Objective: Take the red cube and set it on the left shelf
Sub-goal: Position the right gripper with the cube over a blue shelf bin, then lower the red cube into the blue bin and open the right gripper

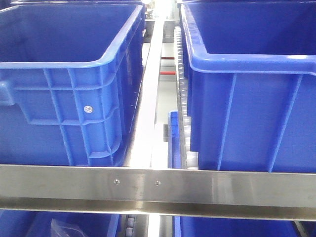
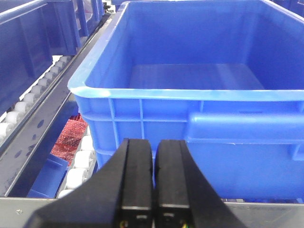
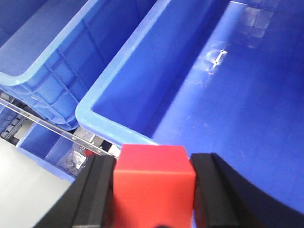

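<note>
Right gripper [image 3: 153, 190] clamped on glossy red plastic cube [image 3: 153, 183] between black fingers [image 3: 95, 190], large blue plastic bin [image 3: 228, 95] just beyond it, left gripper [image 2: 153, 190] fully closed, holding nothing, before another blue plastic crate [image 2: 199, 102]

Two big bins sit side by side on a shelf. The left bin [image 1: 64, 94] and the right bin [image 1: 252, 98] are apart, with a metal strip [image 1: 148, 103] running back between them. Rollers [image 1: 183, 98] lie under the right bin's left edge. A metal rail [image 1: 158, 186] runs across in front of both. More bins [image 1: 64, 224] sit lower down, under the rail.
</note>
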Controlling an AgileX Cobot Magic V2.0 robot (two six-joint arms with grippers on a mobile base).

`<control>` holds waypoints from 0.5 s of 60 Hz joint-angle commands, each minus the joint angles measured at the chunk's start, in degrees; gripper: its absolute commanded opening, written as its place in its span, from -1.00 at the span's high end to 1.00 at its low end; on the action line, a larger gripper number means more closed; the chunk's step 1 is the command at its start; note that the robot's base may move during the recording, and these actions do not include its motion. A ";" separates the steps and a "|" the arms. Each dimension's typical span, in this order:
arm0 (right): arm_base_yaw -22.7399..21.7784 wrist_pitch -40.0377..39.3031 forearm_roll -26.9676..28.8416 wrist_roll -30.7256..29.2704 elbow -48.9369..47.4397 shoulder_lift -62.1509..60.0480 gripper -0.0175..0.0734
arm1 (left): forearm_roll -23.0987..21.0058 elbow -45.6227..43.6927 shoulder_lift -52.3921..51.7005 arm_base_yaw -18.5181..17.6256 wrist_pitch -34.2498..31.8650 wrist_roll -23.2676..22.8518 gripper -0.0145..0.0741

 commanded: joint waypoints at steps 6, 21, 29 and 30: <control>-0.07 -4.92 -0.22 -0.33 -1.50 -0.06 0.51 | -0.17 1.32 -0.92 -0.02 -5.01 -0.05 0.44; -0.07 -11.78 -1.65 -0.33 -1.50 2.62 0.51 | -0.17 1.32 -0.92 -0.02 -5.01 -0.05 0.44; -0.07 -15.60 -4.84 -0.33 -1.66 7.95 0.51 | -0.17 1.32 -0.92 -0.02 -5.01 -0.05 0.44; -0.13 -16.12 -5.33 -0.33 -1.73 8.62 0.51 | -0.17 1.32 -0.92 -0.02 -5.01 -0.05 0.44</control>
